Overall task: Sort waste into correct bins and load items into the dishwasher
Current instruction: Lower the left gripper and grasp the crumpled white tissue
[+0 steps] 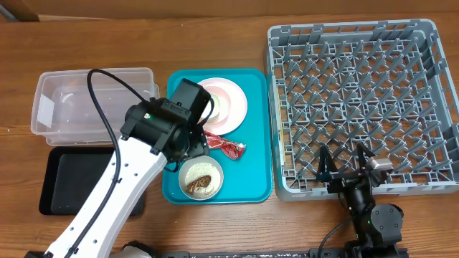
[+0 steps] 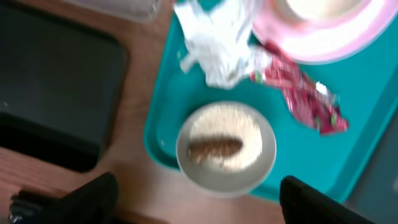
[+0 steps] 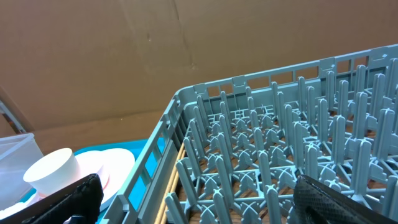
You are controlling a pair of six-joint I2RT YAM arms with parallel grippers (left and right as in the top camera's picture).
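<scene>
Wide open and empty, the left tool (image 2: 198,184) hovered above the teal tray (image 2: 165,118), where the light, soft crumpled napkin (image 2: 214,43) lay beside the pink plate (image 2: 348,43), likely best pinched across its bunched middle.

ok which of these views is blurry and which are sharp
Left wrist view: blurred throughout, with the napkin, red wrapper and bowl all soft-edged. Overhead view: sharp and evenly lit, no strong glare. Right wrist view: the dish rack pegs are crisp.
</scene>
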